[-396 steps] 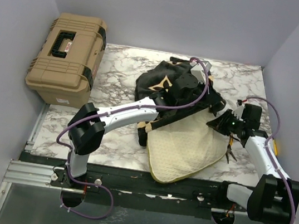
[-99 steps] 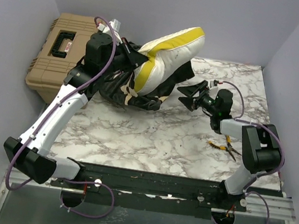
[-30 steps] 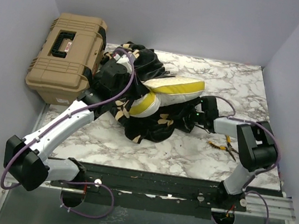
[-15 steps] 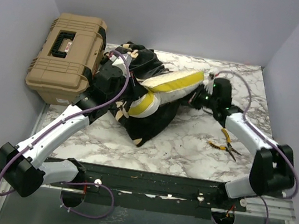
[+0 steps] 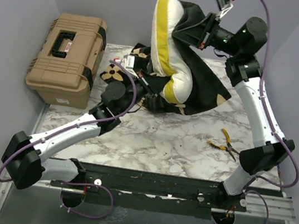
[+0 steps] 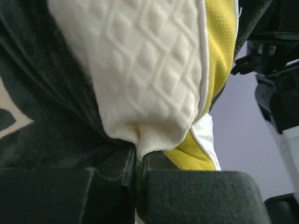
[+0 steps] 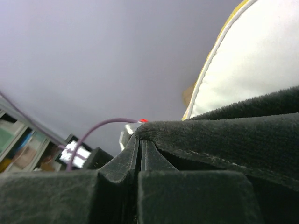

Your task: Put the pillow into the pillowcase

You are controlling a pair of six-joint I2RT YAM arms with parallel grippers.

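The cream-white pillow (image 5: 167,47) with its yellow edge band hangs upright above the table's back. It is partly wrapped by the black pillowcase (image 5: 201,86), which drapes down to the right. My right gripper (image 5: 204,33) is raised high and shut on the pillowcase's upper edge; in the right wrist view the plush fabric (image 7: 224,135) runs into the closed gripper (image 7: 140,149), with the pillow (image 7: 261,60) behind. My left gripper (image 5: 148,87) is low and shut on the pillow's bottom corner. The left wrist view shows white quilted fabric (image 6: 149,70) pinched in the gripper (image 6: 139,161), with black pillowcase (image 6: 37,116) to the left.
A tan toolbox (image 5: 67,57) stands at the back left, on the marble table (image 5: 151,140). Yellow-handled pliers (image 5: 226,143) lie on the right of the table. Grey walls close in the back and both sides.
My right arm has swung up high, lifting the pillowcase and pillow from lying on the table to hanging upright. My left gripper has shifted left and higher, under the pillow.
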